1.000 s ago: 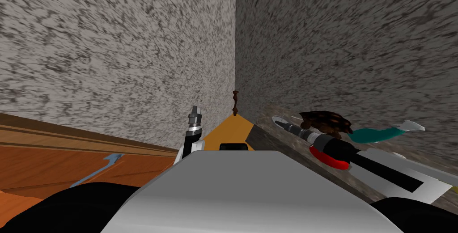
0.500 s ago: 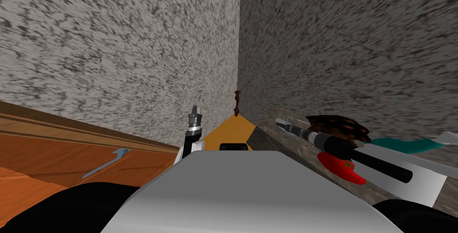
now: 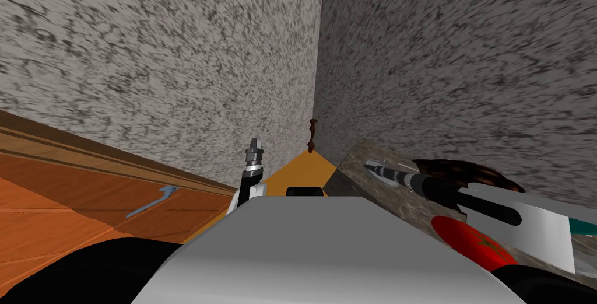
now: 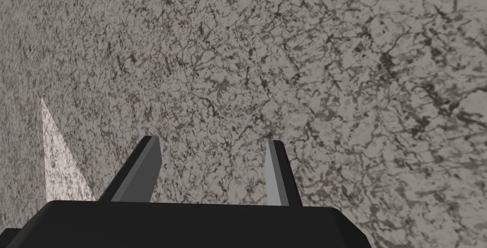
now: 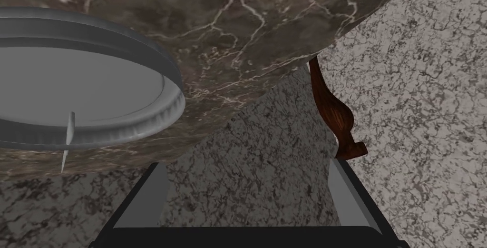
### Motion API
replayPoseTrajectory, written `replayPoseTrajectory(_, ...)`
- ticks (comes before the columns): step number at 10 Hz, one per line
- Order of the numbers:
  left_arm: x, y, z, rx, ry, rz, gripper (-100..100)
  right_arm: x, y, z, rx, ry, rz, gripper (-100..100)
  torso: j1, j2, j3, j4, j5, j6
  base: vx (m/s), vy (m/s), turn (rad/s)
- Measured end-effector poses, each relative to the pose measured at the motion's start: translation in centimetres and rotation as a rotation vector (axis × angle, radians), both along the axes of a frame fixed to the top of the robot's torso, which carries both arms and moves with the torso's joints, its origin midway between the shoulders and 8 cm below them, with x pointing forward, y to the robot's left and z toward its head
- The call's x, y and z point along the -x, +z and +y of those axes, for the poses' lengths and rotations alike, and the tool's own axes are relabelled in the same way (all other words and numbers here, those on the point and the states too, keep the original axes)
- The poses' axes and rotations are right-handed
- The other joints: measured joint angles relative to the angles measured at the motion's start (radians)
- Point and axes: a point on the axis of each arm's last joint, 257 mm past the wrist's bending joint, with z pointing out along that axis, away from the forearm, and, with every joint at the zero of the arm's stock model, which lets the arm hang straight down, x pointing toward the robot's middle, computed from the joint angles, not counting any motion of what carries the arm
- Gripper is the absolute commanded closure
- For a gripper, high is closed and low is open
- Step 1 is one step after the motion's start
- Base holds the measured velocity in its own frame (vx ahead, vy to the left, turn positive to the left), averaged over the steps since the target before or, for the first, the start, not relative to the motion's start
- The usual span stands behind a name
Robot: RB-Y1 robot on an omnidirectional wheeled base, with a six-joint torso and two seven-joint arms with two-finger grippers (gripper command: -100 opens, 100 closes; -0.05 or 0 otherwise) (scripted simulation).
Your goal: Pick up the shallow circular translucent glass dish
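Speckled grey walls (image 3: 175, 55) meet in a corner, and a dark marbled tabletop (image 5: 247, 21) stands on the right, with a strip of orange floor (image 3: 306, 169) to its left. At the tabletop's far left end lies the dish (image 5: 85, 78), shallow, round and grey, with a ribbed rim. The right tool (image 5: 245, 195) reaches over that end, released, with nothing between its 2 spread fingers; the dish lies beside them, not between them. A carved brown wooden leg (image 5: 333, 112) stands by the corner. Nearer on the tabletop rest a red tomato (image 3: 472, 242) and a dark brown object (image 3: 466, 172). The left tool (image 4: 209, 173), also released, is raised facing the wall.
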Motion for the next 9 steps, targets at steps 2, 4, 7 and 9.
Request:
replayPoseTrajectory(2,0.0,0.0,0.0,0.000,0.000,0.000,0,0.4,-1.0,-1.1,0.035,-0.013,0.055,-100,0.001,0.001,0.001,0.000,0.000,0.000,0.041,-0.015,0.099)
replayPoseTrajectory(4,0.0,0.0,0.0,0.000,0.000,0.000,0,1.2,-2.0,-2.4,0.069,-0.035,0.115,-100,0.001,0.001,0.000,0.000,0.000,0.001,0.036,-0.014,0.061)
replayPoseTrajectory(7,0.0,0.0,0.0,0.000,0.000,0.000,0,2.4,-3.3,-3.7,0.112,-0.054,0.198,-100,0.001,0.001,0.001,0.000,0.000,0.001,0.032,-0.014,0.068)
replayPoseTrajectory(9,0.0,0.0,0.0,0.000,0.000,0.000,0,3.5,-4.4,-4.4,0.137,-0.065,0.255,-100,0.001,0.002,0.001,0.000,0.000,0.001,0.030,-0.016,0.082)
